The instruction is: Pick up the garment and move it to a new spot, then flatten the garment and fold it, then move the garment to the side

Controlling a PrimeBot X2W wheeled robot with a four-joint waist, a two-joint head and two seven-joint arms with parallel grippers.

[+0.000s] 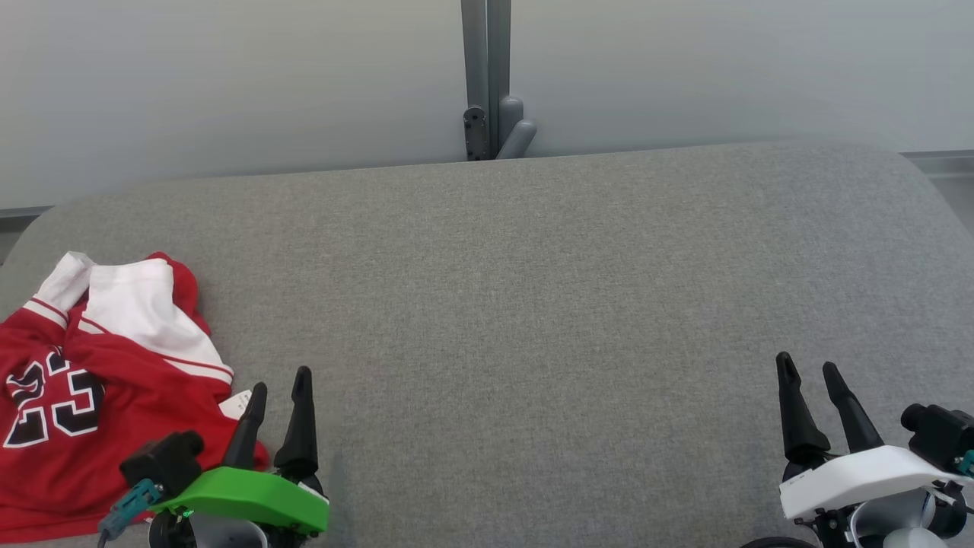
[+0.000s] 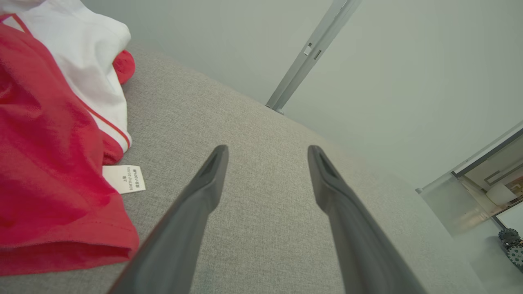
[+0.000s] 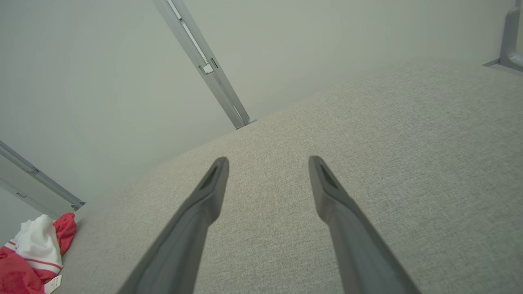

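The garment (image 1: 99,396) is a red jersey with white sleeves and a dark number, lying crumpled at the near left of the grey padded table (image 1: 533,304). In the left wrist view the garment (image 2: 49,163) covers the left side, a white care label (image 2: 124,179) sticking out of its hem. My left gripper (image 1: 280,382) hovers open just right of the garment's edge, with nothing between its fingers (image 2: 212,179). My right gripper (image 1: 808,365) stands open over bare fabric at the near right, far from the garment (image 3: 32,253).
A pale wall runs behind the table, with a grey metal post (image 1: 487,76) and a bracket at the middle of the far edge. The table's corners are rounded. A glass partition (image 2: 482,179) shows at the right of the left wrist view.
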